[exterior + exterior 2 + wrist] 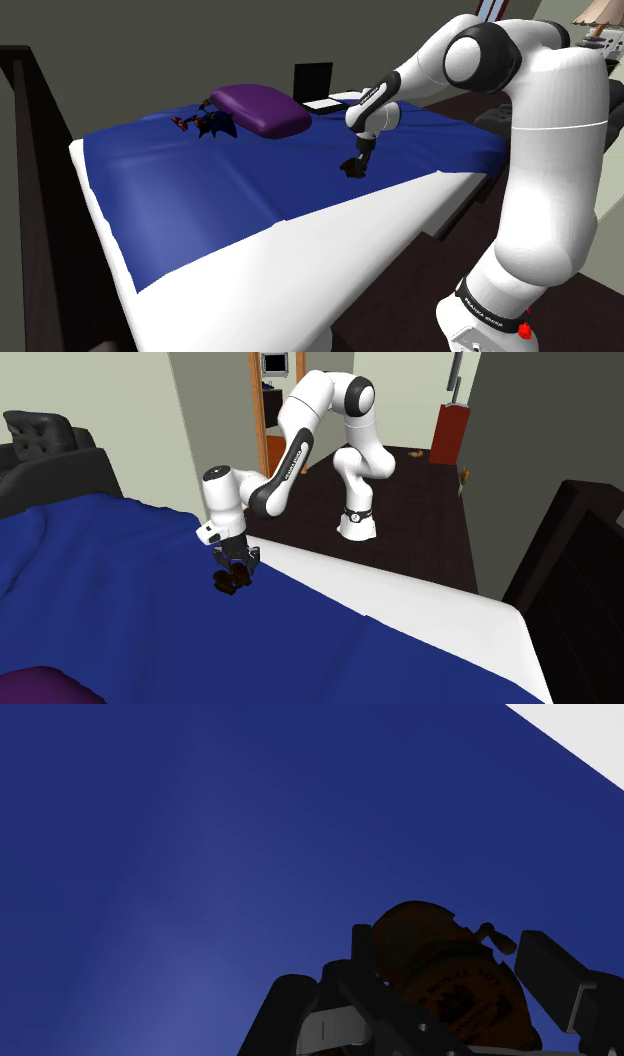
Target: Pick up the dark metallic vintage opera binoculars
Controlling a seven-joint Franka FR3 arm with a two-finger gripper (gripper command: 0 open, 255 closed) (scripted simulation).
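Room: a bedroom with pale walls and a dark floor; in the second exterior view a wood-framed doorway [262, 422] stands behind the arm.
Surface: a bed [300, 285] in a white sheet, with a deep blue blanket [200, 190] over most of it.
Arm: the white arm [545, 150] reaches out over the bed and bends down towards the blanket.
Gripper: the black gripper [357, 160] points down over the blanket, close to the edge where the blue meets the white sheet.
Tool state: the fingers [548, 966] are open around the binoculars, which sit between them.
Binoculars: the small, dark brownish binoculars [230, 580] are between the gripper's open fingers at the blanket. They rest on the cloth.
Pillow: a purple pillow [260, 108] lies on the blanket at about 10 o'clock from the gripper in the shoulder view, well apart from it.
Toy: a dark blue figure [210, 122] lies just beside the pillow, at its 9 o'clock.
Beyond the bed: a black upright panel [313, 78] stands past the pillow, at about 2 o'clock from it.
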